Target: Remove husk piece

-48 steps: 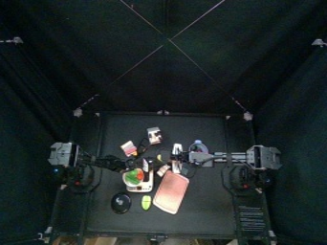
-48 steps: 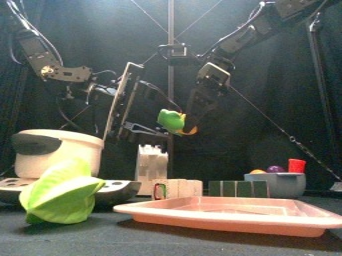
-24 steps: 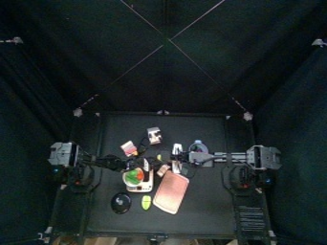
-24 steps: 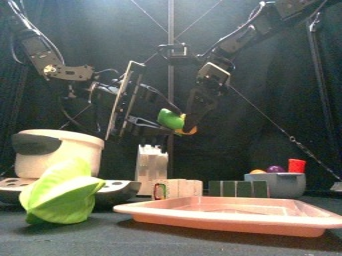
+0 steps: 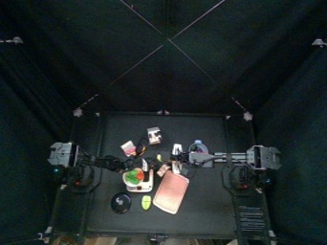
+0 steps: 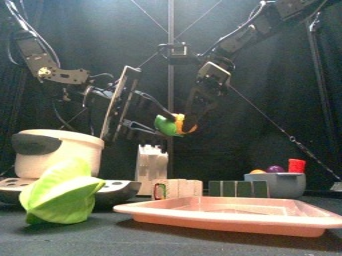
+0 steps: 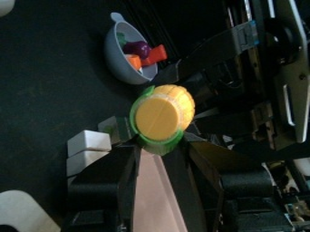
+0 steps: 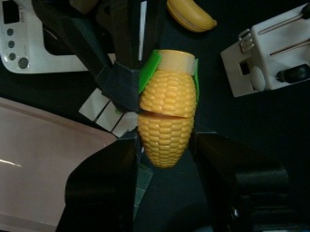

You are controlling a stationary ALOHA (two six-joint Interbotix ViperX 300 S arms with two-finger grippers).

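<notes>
Corn (image 6: 171, 124): yellow cob, green husk (image 8: 154, 65) at one end, held in the air above the pink tray (image 6: 227, 213).
Right fingers (image 8: 155, 154) clamp the cob; left fingers (image 7: 155, 145) stand parted around the husk end, contact unclear.

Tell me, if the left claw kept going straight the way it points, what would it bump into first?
Most likely the corn cob: the left gripper points at its husked green end, held up midair by the right gripper. How close it is remains unclear.

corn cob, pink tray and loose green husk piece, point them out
corn cob (image 8: 164, 113), right wrist view, middle of the yellow kernels
pink tray (image 6: 227, 213), front view, front rim
green husk piece (image 6: 60, 195), front view, middle of the leaf
</notes>
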